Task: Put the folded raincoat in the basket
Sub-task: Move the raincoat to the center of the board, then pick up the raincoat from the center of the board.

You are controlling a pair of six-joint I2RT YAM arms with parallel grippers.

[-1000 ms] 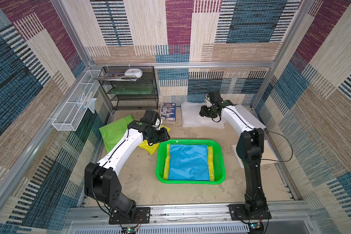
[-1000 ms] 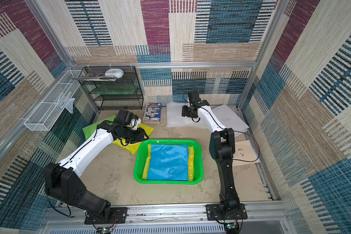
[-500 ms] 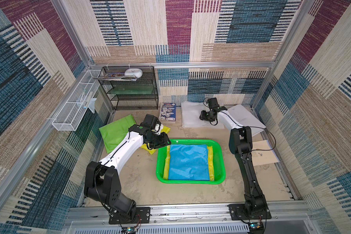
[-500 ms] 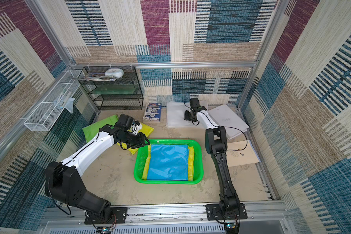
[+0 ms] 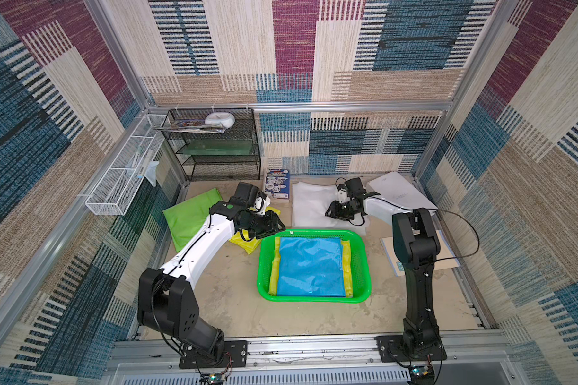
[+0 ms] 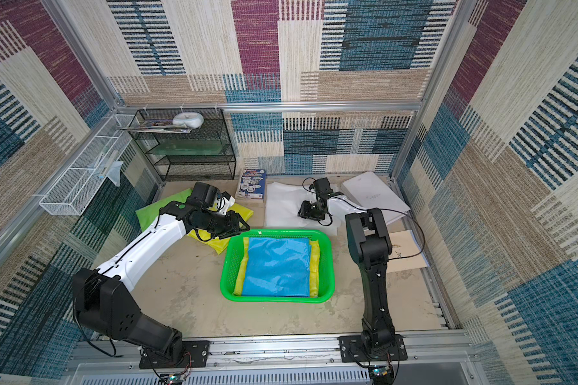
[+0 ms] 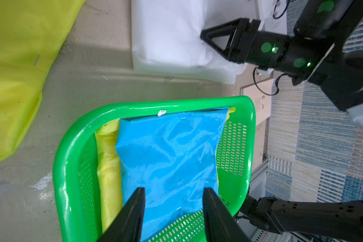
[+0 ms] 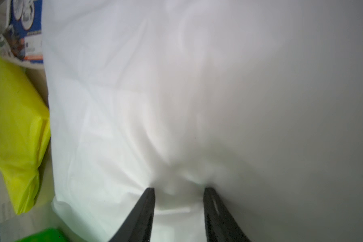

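The green basket (image 5: 263, 263) is sitting just below and ahead of the left gripper (image 7: 174, 189), its near end running out of the left wrist view and most of its floor covered. The white folded raincoat (image 8: 176, 94) is lying on the table outside the basket, directly under the right gripper (image 8: 179, 188). It is filling nearly all of that wrist view, so its edges are being cut off and its surface is blurring. A blue folded raincoat (image 7: 168, 150) is lying inside the basket, stretching away from the left fingers (image 7: 134, 209), which are standing spread above it and holding nothing. A yellow layer (image 7: 108, 159) is lying beneath the blue one, showing only as strips along either side. A loose yellow raincoat (image 5: 247, 245) is lying on the table off to the side of both pairs of fingers, partly hidden in both top views by the left arm. The right fingers (image 8: 147, 205) are standing apart, their tips pressing into the white folded raincoat, whose fabric is puckering between them but not filling the gap.
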